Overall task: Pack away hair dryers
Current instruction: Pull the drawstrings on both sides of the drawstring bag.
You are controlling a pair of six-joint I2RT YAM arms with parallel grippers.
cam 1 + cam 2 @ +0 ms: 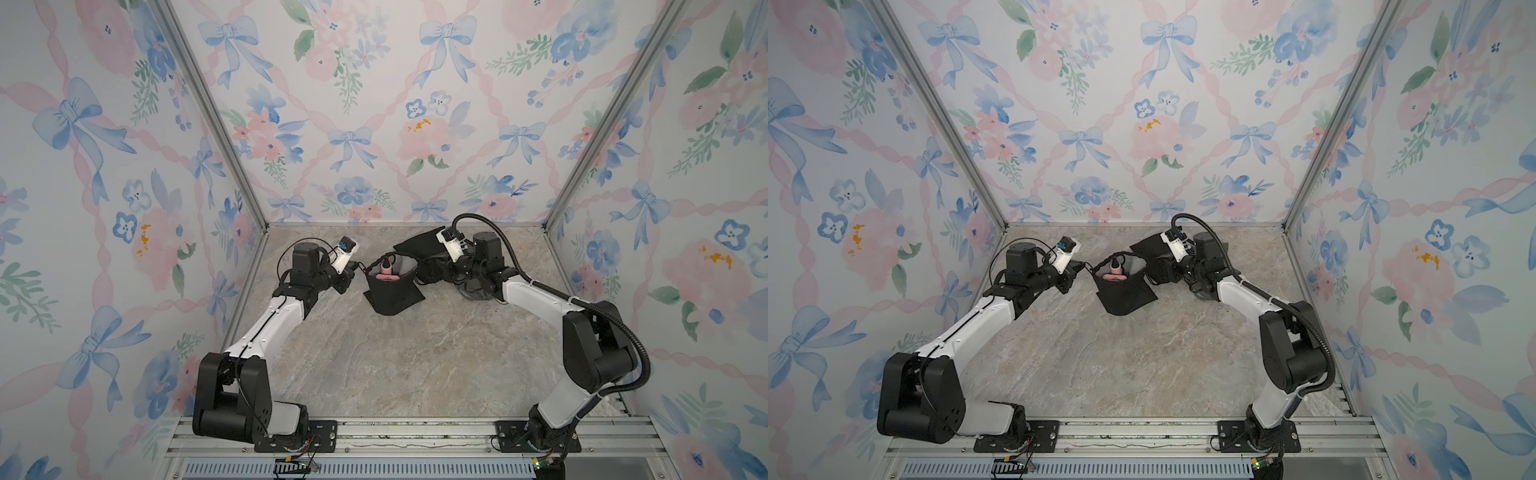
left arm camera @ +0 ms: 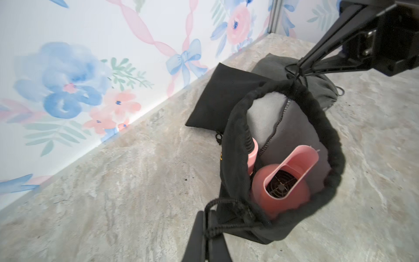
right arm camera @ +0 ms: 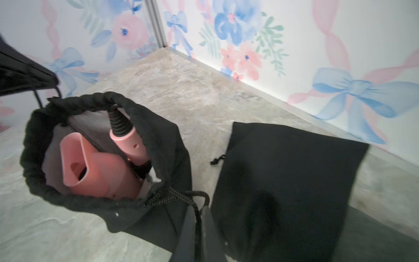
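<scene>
Left gripper (image 2: 206, 217) clamped tight on pouch (image 2: 235, 145) drawstring (image 2: 226, 202). Right gripper (image 3: 197, 209) pinches opposite cord (image 3: 176, 196). Pink dryer (image 2: 263, 204) inside the open pouch.

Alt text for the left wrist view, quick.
A pink hair dryer sits inside an open black drawstring pouch. Left jaws and right jaws pinch its cords at opposite sides; a second black pouch and a grey pouch lie behind.

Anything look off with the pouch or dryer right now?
Minor only. The pink hair dryer sits inside the open black drawstring pouch, but its handle end and cord boot poke up to the rim, so cinching may snag there. The left end effector and right end effector each pinch a drawstring. No spill or damage visible.
</scene>
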